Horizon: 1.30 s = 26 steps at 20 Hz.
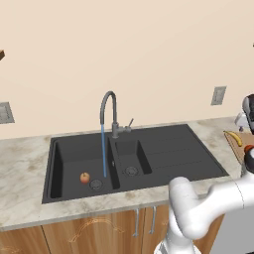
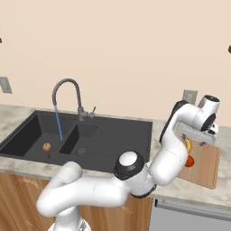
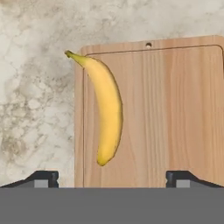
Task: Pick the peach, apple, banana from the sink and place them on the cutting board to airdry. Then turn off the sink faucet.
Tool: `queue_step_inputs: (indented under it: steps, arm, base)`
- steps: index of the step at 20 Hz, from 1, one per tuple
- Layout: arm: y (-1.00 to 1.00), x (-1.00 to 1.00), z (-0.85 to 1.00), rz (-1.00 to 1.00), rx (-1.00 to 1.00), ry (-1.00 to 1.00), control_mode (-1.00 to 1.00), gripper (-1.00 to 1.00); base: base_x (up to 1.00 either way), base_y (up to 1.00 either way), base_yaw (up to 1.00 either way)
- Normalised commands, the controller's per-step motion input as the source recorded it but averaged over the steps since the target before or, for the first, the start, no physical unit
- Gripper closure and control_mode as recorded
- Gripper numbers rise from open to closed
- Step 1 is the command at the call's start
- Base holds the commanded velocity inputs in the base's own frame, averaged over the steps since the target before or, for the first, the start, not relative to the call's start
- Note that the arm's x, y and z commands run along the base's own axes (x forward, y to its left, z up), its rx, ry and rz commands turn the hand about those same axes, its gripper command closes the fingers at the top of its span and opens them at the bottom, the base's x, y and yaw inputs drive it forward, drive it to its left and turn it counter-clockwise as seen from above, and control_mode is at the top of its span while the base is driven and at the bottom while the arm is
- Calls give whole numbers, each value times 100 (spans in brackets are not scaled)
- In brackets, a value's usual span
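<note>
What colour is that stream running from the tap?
Thin and blue, falling from the sink faucet into the sink; clearest in the left base view.

Both base views look forward and down from behind the arm, left and right, sharing the sink [image 1: 134, 161]. The hand view looks down, close over the board [image 3: 175, 109].

From where I stand I count one banana [image 3: 106, 111] on one cutting board [image 3: 175, 118], one red round fruit [image 2: 189, 161] beside it, one more round fruit [image 1: 85, 177] in the one sink [image 1: 163, 149], and one sink faucet [image 1: 110, 111].
</note>
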Motion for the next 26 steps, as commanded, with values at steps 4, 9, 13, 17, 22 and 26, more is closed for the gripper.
queue_step_inputs:
  steps: [4, 9, 13, 17, 22, 26]
  arm:
    - [40, -63, 66, 8, 0, -20, -100, -100]
    - [62, -75, 60, 9, -6, -23, -100, -100]
    - [72, -79, 60, 9, -10, -26, -100, -100]
    - [99, -74, 24, 10, -21, -11, -100, -100]
    - [94, -74, 2, 8, -13, -14, -100, -100]
    - [71, -33, 22, 18, 7, -2, -100, -100]
  base:
    - [0, 0, 0]
    - [0, 0, 0]
    - [0, 0, 0]
    - [0, 0, 0]
    - [0, 0, 0]
    - [0, 0, 0]
